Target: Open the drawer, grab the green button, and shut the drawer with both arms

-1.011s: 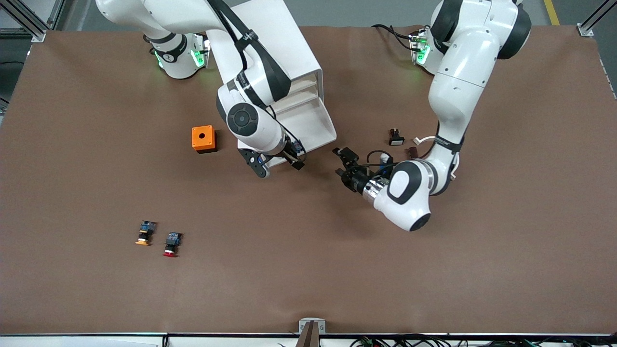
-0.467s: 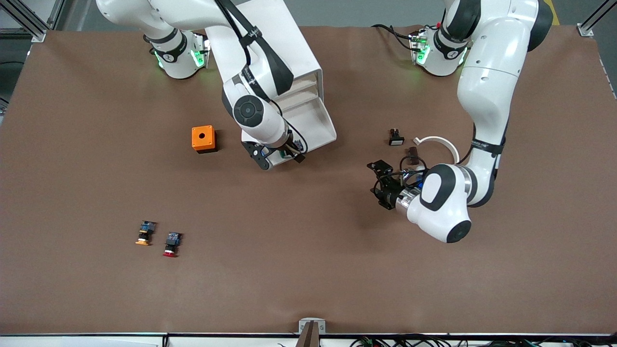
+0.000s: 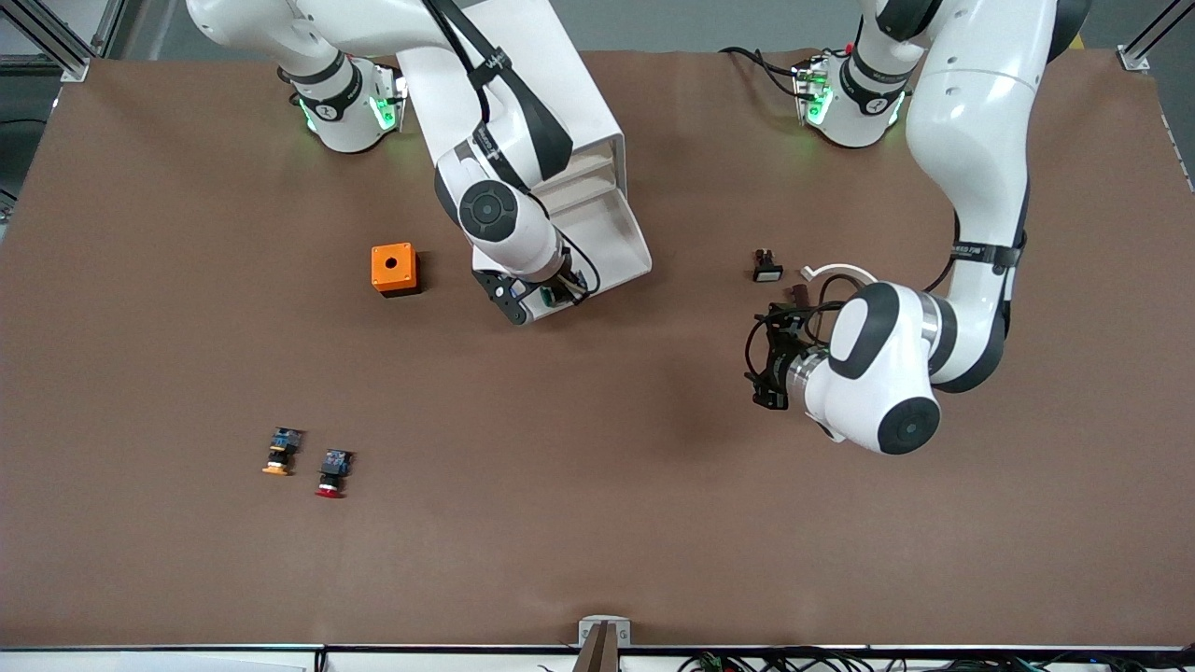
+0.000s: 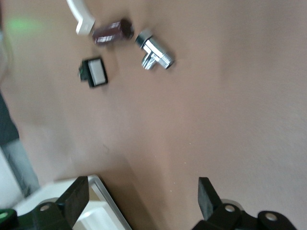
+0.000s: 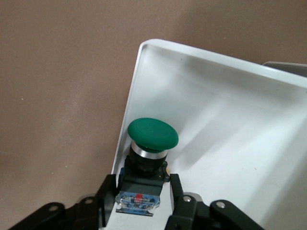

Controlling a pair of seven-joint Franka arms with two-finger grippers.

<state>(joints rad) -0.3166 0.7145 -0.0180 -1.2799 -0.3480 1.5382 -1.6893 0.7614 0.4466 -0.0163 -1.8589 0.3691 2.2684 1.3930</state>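
Right black two-finger gripper (image 5: 142,203) is clamped on the green-capped push button with black body and blue rear block (image 5: 146,160), inside the pulled-out shallow white plastic drawer (image 5: 230,124) at its front corner. White rounded cabinet (image 3: 560,84) sits toward the right arm's end. Left black gripper (image 4: 144,203) has fingers spread apart and empty, over bare brown table (image 3: 597,485), near a chrome fitting (image 4: 154,50) and small black-framed white switch (image 4: 94,72).
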